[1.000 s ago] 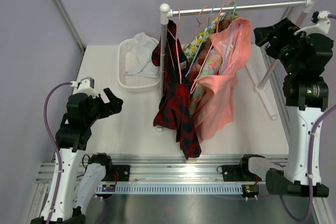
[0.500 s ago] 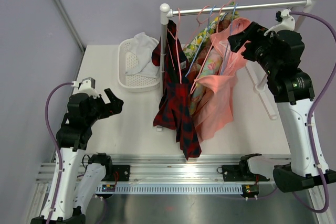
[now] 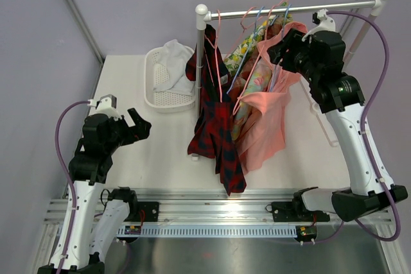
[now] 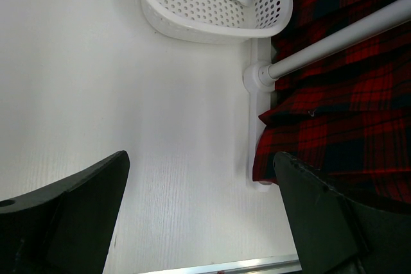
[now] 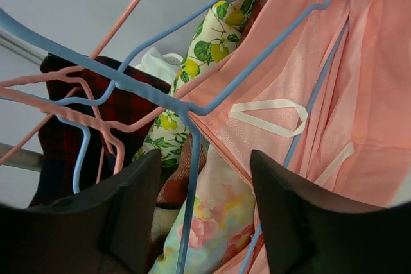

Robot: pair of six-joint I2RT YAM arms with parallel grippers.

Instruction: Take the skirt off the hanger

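Observation:
Several garments hang on hangers from a white rail (image 3: 334,6): a red plaid one (image 3: 215,133) on the left, floral ones (image 3: 247,85) in the middle, a pink one (image 3: 270,117) on the right. My right gripper (image 3: 277,51) is open at the top of the pink garment. In the right wrist view its jaws (image 5: 204,178) stand around the vertical wire of a blue hanger (image 5: 191,190), with the pink cloth (image 5: 334,62) to the right. My left gripper (image 3: 138,126) is open and empty above the table, left of the plaid garment (image 4: 340,94).
A white perforated basket (image 3: 168,99) with white cloth (image 3: 173,62) in it stands at the back left, and shows in the left wrist view (image 4: 212,20). The rack's white upright (image 3: 200,68) and foot (image 4: 260,133) stand by the plaid garment. Pink hangers (image 5: 77,123) crowd the rail.
My right arm has swung left and down from beside the rack's right end to the top of the pink garment. The left arm has not moved.

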